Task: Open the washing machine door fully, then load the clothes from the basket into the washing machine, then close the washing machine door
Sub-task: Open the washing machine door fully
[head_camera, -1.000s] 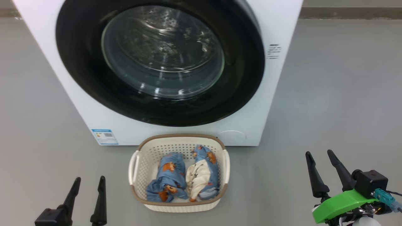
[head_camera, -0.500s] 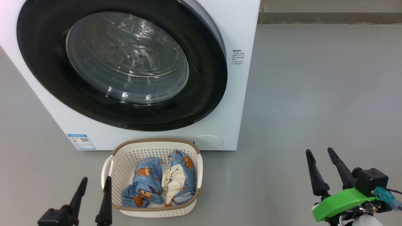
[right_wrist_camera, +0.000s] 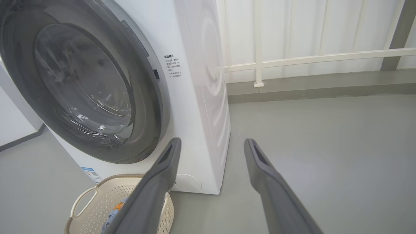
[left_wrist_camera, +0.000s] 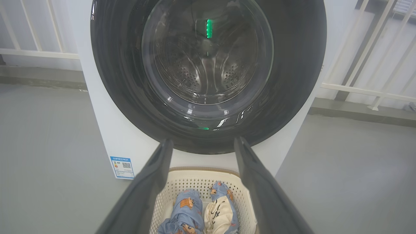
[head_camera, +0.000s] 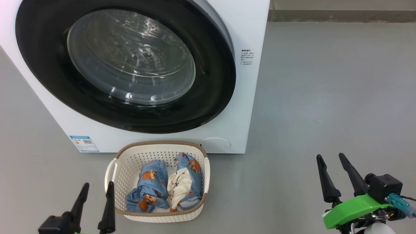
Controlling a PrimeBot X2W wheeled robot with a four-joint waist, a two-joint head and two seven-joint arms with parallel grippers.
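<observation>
Inside basket (head_camera: 159,143), clothes (head_camera: 151,187) point lengthwise at shut washing machine door (head_camera: 126,65); left pincer (head_camera: 98,184), right pincer (head_camera: 330,156) wide

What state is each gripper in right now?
Left gripper: open, holding nothing.
Right gripper: open, holding nothing.

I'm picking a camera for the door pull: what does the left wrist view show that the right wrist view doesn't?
Left wrist, not right wrist: the perforated steel drum through the glass, and the cream-panelled garment in the basket. Right wrist, not left wrist: the washing machine's side panel, plus the printed text and round cover on its front. Both: the shut washing machine door, the basket, the blue label.
</observation>
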